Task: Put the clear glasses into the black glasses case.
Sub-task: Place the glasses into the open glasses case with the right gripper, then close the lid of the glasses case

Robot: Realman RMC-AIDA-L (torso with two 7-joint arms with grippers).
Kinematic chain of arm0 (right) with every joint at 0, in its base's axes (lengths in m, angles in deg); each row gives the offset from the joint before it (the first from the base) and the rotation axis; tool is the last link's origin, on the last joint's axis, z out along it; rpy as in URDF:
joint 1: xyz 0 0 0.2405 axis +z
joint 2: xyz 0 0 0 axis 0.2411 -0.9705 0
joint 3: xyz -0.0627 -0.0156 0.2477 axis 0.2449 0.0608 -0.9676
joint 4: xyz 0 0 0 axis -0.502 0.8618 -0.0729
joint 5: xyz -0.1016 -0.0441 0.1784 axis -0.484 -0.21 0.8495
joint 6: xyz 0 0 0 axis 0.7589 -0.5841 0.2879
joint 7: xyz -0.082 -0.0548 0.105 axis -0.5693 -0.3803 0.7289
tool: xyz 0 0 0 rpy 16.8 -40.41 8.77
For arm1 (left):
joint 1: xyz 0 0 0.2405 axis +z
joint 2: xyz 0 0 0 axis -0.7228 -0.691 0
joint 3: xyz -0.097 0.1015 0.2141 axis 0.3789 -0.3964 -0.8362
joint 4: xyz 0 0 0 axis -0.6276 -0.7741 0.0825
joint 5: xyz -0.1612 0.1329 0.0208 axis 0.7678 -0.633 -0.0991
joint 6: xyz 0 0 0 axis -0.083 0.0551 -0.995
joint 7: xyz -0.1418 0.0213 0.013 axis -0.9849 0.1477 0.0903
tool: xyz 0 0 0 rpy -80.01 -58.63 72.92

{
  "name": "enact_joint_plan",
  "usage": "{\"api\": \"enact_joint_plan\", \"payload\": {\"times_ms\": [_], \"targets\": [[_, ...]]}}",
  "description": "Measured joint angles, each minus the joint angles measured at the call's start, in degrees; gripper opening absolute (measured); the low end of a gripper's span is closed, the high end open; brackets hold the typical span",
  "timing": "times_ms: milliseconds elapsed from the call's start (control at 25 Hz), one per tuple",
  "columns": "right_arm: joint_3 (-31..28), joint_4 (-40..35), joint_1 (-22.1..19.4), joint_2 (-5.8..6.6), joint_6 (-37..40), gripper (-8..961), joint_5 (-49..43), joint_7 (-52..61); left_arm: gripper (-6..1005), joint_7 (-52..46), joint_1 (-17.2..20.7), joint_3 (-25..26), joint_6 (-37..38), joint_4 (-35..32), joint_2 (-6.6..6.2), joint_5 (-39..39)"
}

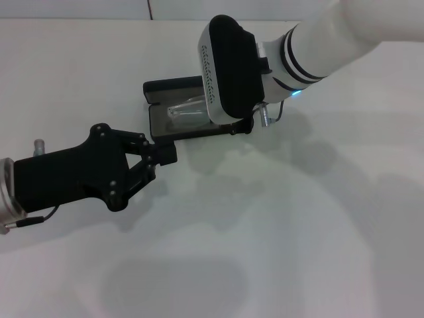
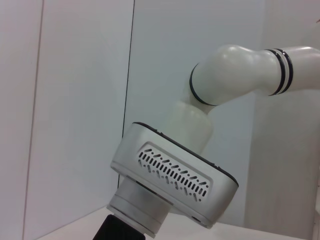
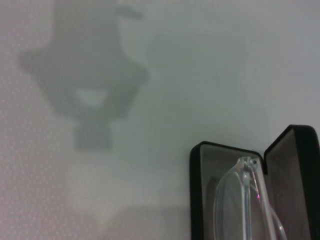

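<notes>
Bright, even overhead light washes the white table point(image 1: 278, 252); soft, blurred arm shadows spread toward five o'clock. The right wrist view is hazy, with a dim tool-shaped shadow at ten o'clock.

On the white table point(image 1: 278, 238), the black rectangular hard-shell glasses case point(image 1: 159, 122) lies open, its lid tipped back on the far side. Inside it rest the clear transparent plastic glasses point(image 1: 187, 109), partly hidden by the right arm's white wrist housing, which hangs directly over the case. The black left gripper point(image 1: 165, 154) reaches in from the left, its fingertips closed together well above the table, higher than the case.
</notes>
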Motion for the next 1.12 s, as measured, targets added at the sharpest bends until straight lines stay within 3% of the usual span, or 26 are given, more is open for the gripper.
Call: {"api": "enact_joint_plan", "payload": {"times_ms": [440,800,880,1000,1120], "targets": [[0.1,-0.5,-0.2,0.0,-1.9,103,0.8,1.6,120,0.0,-0.1,0.0,0.0,0.0,0.1,0.0],[1.8,-1.6,-1.3,0.0,-4.1,269,0.8,1.5,123,0.0,0.0,0.1,-0.1,0.0,-0.05,0.3],[1.5,-2.7,-2.3,0.0,-3.8,324,0.9,1.5,124,0.1,0.0,1.1,-0.1,0.0,0.12,0.4],[1.2,-5.5,-5.2,0.0,-3.4,324,1.3,1.5,125,0.1,0.3,4.6,0.0,0.0,0.66,0.7],[-0.6,-11.1,-11.2,0.0,-3.4,324,1.6,1.3,126,-0.3,0.9,8.1,0.0,0.0,1.01,2.3]]}}
